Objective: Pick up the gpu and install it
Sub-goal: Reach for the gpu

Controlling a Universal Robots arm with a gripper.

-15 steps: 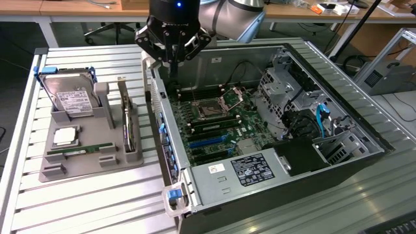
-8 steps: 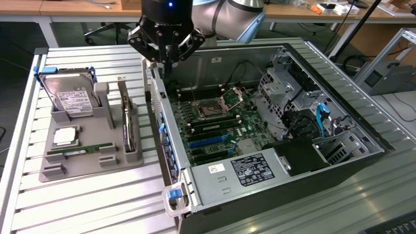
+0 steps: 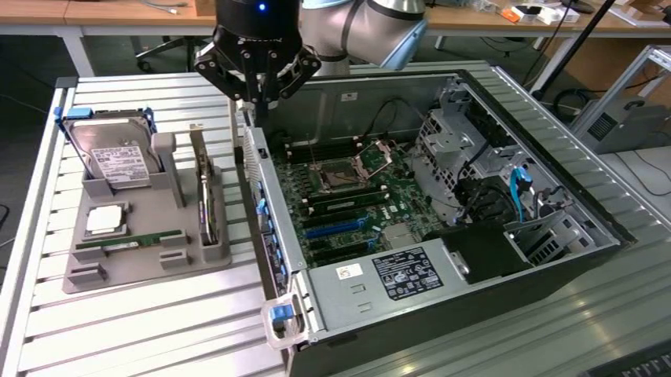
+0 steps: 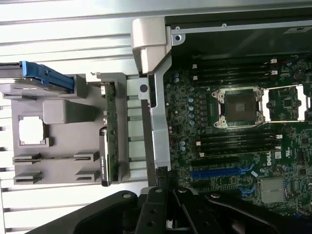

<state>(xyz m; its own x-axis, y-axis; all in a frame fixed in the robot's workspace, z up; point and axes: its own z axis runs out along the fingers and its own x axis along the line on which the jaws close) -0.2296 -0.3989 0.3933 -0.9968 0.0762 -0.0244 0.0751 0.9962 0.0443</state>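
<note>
Exterior view: my gripper (image 3: pixel 257 93) closed, empty; gpu (image 3: pixel 207 206) at its six o'clock, long axis twelve-to-six.

arm (image 3: pixel 362 23): silver-grey rounded joints, pale blue cap | wrist housing (image 3: pixel 251 27): black, small blue light (image 3: pixel 260 8) | tool (image 3: pixel 258 94): black linked bars, round pivot screws at each link

Closed tool (image 3: pixel 257 100) hangs over the case wall (image 3: pixel 254 181). That wall stands between the holder (image 3: pixel 137 251) and the motherboard (image 3: pixel 346 196), with a narrow strip of bare tabletop (image 3: pixel 147 330) between holder and wall. The gpu (image 3: pixel 207 200) top edge is open from above. The hard drive (image 3: pixel 118 157) stands tall near it, toward the tabletop edge on the exterior view's left. Inside the case, the drive cage (image 3: pixel 461 133) and power supply (image 3: pixel 394 275) box the board in.
</note>
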